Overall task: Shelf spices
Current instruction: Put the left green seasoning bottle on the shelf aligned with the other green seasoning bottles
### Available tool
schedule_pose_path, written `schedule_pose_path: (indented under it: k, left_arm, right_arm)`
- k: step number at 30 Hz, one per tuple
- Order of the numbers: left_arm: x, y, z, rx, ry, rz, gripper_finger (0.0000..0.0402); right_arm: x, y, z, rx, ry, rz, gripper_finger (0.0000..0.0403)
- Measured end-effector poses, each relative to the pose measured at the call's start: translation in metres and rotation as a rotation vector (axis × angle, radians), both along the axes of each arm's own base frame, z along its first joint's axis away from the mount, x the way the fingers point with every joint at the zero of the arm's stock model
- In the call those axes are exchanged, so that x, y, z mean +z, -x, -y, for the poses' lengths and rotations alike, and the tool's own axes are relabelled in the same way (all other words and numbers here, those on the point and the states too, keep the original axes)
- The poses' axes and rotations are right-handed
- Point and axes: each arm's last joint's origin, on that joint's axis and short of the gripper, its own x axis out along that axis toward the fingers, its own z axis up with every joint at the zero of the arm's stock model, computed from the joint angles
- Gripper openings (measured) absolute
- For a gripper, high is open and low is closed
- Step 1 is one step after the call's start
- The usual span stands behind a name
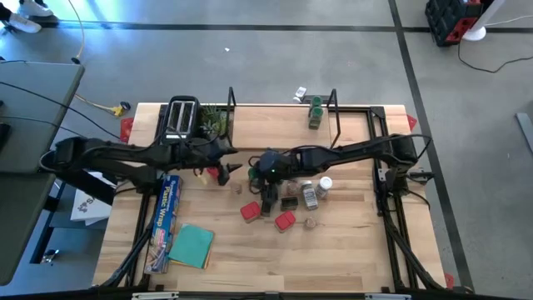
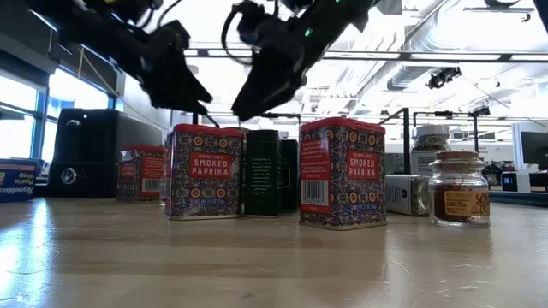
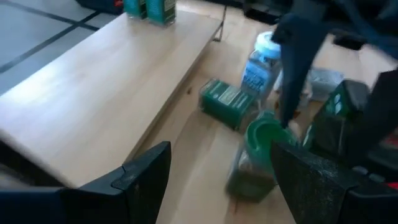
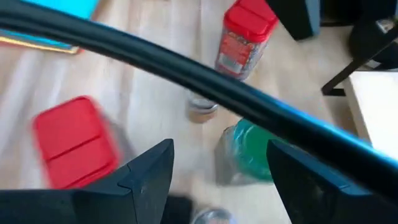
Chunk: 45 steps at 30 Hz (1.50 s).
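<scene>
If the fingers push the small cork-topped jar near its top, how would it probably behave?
The cork-topped jar looks like glass, so probably smooth, slippery and breakable. It stands upright, squat and wide-based, so it would likely slide rather than tip. If knocked over, its round body may roll.

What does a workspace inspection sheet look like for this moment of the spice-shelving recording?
Surface: light wooden table, bare at the near edge.
Job's things: low wooden shelf with black wire frame holds green-lidded jars at its right end; red paprika tins, a dark box, a small cork-topped jar and a white-lidded clear jar remain on the table.
Clutter: black toaster, long blue plastic wrap box, teal cloth.
Grippers: left gripper and right gripper, both jaws open, hover over the spice cluster, holding nothing.
Cables: yellow-plugged cord on the floor.
Surroundings: grey floor, red-black case.
</scene>
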Motion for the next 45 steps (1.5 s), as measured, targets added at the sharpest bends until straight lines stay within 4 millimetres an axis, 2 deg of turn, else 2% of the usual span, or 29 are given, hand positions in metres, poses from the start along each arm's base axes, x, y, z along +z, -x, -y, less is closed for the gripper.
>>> schedule_pose_path:
  k: [6,9,21,30,33,39,45]
  left_arm:
    - [0.004,0.015,0.007,0.072,-0.031,-0.053,0.0268]
    - [0.005,0.017,0.008,0.077,-0.039,-0.056,0.0268]
    - [0.004,0.017,0.009,0.08,-0.041,-0.06,0.0268]
    - [0.004,0.017,0.009,0.081,-0.041,-0.062,0.0268]
    - [0.004,0.017,0.009,0.081,-0.04,-0.062,0.0268]
    - [0.004,0.017,0.009,0.086,-0.032,-0.06,0.0268]
    - [0.003,0.018,0.009,0.09,-0.027,-0.061,0.0268]
  right_arm:
    - [-0.007,-0.006,0.024,-0.024,-0.019,0.029,0.0252]
    - [-0.011,-0.007,0.029,-0.041,-0.044,0.02,0.0252]
    - [-0.011,-0.008,0.028,-0.065,-0.032,0.031,0.0252]
    - [0.007,-0.004,0.029,-0.099,-0.047,0.087,0.0252]
    - [0.009,-0.004,0.022,-0.124,-0.086,0.098,0.0252]
    - [0.0,-0.006,0.001,-0.202,-0.001,0.075,0.0252]
    - [-0.009,-0.008,0.001,-0.24,0.001,0.054,0.0252]
